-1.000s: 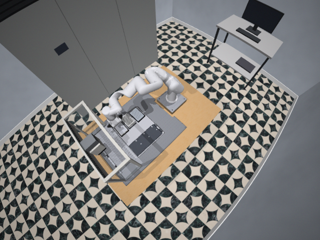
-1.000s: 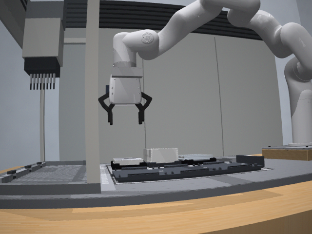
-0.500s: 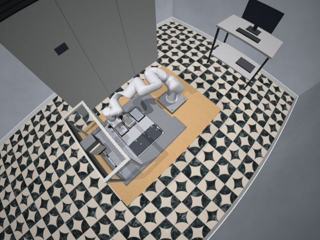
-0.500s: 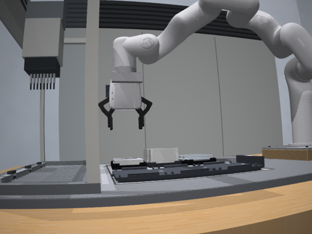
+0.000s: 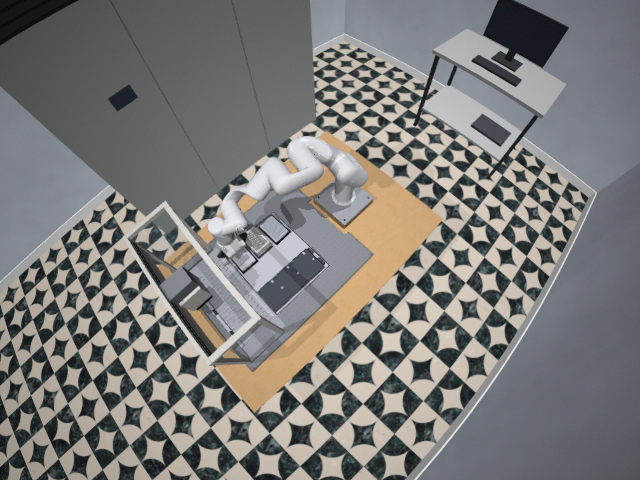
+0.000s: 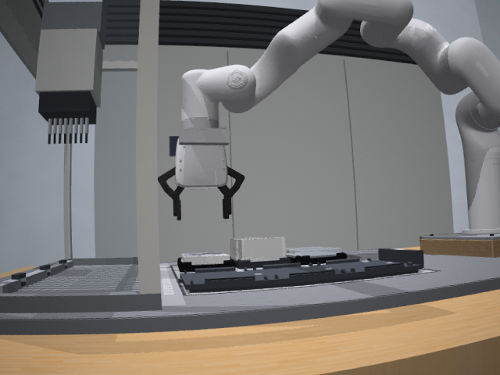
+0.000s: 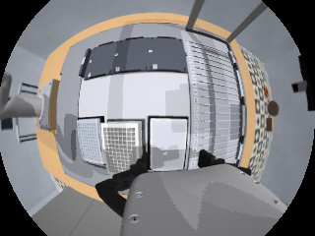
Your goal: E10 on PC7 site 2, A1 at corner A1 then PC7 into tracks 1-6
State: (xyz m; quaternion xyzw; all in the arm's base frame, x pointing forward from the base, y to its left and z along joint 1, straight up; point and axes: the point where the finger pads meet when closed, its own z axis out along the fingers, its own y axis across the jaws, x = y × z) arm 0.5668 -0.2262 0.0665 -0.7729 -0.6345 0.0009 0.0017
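Early on, by the look of it. Carrier PC7 (image 5: 293, 283) (image 6: 306, 280) (image 7: 135, 55) lies outside the rails (image 6: 88, 278) (image 7: 217, 98), upper middle of the wrist frame. No plate on any of its sites; handle (image 6: 400, 257) (image 7: 85, 63) at its left end there, away from the rails.

Target plate E10 (image 5: 244, 259) (image 6: 205, 258) (image 7: 168, 138) is in its nest, lower centre of the wrist frame, nearest of the row to the rails. Deep-well E07 (image 5: 258, 241) (image 6: 258, 248) (image 7: 120, 143) and E01 (image 5: 273, 228) (image 6: 315, 251) (image 7: 90, 141) sit in theirs, further left.

Fingers (image 5: 232, 243) (image 6: 203, 218) wide open, nothing between them, hanging point-down above E10, well apart from it. Step in hand, I judge: lining up to pick E10 across its short width.

Left: pick, seat on site 2, slide PC7 into tracks 1-6, get the lamp lit, release, back off. Lamp not made out.

E10's long axis: up-down in the wrist frame, upper left to lower right in the top frame, square to PC7's length. Its label and well A1 can't be read, nor the carrier's A1 mark, so whether a turn is needed is unsettled. Likely risk: the left finger nudging tall E07 on the way down; that gap looks narrow.

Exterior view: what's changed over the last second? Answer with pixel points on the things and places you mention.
The gripper (image 5: 232, 244) (image 6: 201, 218) (image 7: 174, 159) moved down towards E10 (image 5: 244, 261) (image 6: 205, 258) (image 7: 168, 135), fingers open. Nothing was taken hold of or let go. E10, E07 (image 5: 257, 241) (image 6: 258, 248) (image 7: 120, 143), E01 (image 5: 273, 228) (image 6: 315, 251) (image 7: 90, 142) and PC7 (image 5: 297, 277) (image 6: 298, 277) (image 7: 135, 56) stayed put.
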